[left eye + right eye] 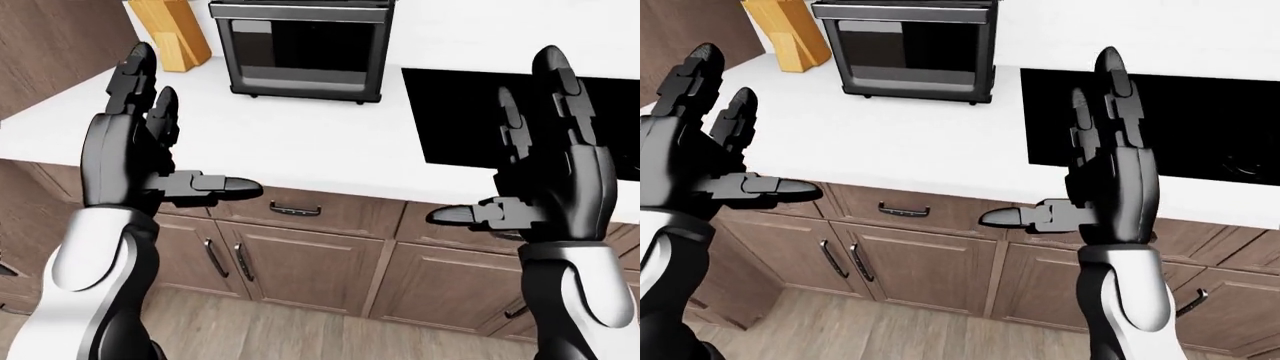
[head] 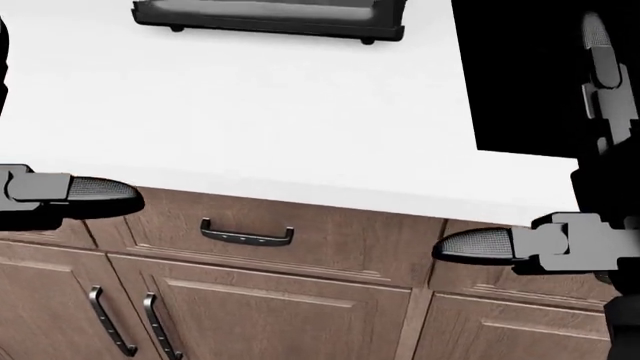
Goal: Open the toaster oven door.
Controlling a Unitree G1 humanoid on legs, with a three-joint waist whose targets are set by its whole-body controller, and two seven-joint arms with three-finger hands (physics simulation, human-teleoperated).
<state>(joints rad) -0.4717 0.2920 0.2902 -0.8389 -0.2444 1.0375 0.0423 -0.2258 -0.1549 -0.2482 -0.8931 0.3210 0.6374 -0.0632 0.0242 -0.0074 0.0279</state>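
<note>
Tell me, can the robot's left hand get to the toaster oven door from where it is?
Probably yes. The left hand is open, and only bare white counter lies between it and the shut toaster oven door.

The white table (image 1: 300, 142) runs across the left-eye view above wooden cabinet fronts. On it, at the top, stands the toaster oven (image 1: 305, 49), door shut; just to its left a wooden knife block (image 1: 172, 34). A black cooktop (image 1: 470, 120) lies flush at right.
</note>
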